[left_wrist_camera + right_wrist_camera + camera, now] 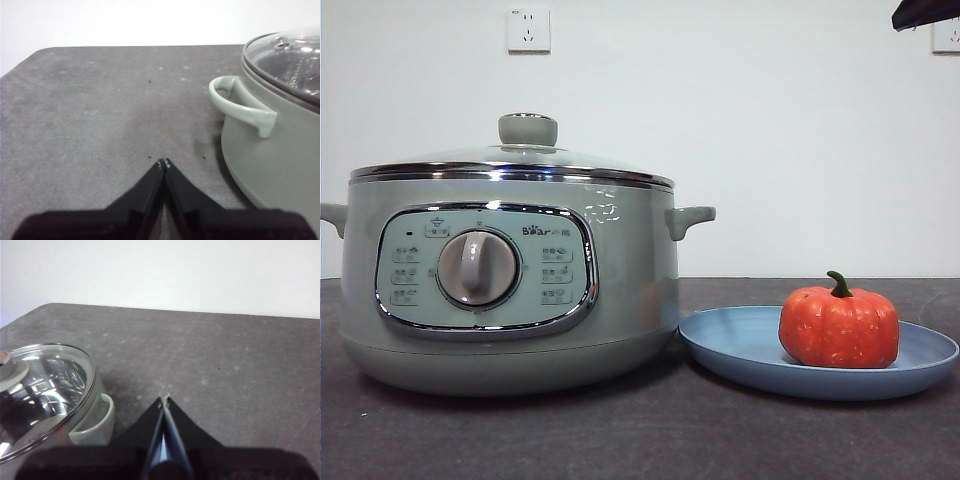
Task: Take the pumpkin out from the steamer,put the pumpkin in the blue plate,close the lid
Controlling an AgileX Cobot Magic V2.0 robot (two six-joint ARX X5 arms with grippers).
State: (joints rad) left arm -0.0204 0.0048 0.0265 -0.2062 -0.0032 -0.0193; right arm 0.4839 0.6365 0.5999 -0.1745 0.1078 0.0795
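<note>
Worktop (620, 440): dark grey, speckled, carrying everything in view. Steamer (510, 290): pale green pot, upright, control panel and dial facing the front camera; it sits just to one side of the left gripper (164, 162), its side handle (240, 102) the nearest part, not touching. Lid (515, 160): glass dome seated on the steamer's chrome rim, green knob (528, 129) on top; it also shows in the right wrist view, beside and below the right gripper (165, 399), apart from it. Blue plate (740, 345): flat on the worktop, its edge just beside the steamer's base. Pumpkin (839, 327): orange-red, upright, green stem up, resting on the plate. Left gripper: jaws closed tip to tip, holding nothing, above bare worktop. Right gripper: jaws likewise pressed together and empty, above worktop. In the front view one arm shows only as a black tip (925, 12) at the top corner.
</note>
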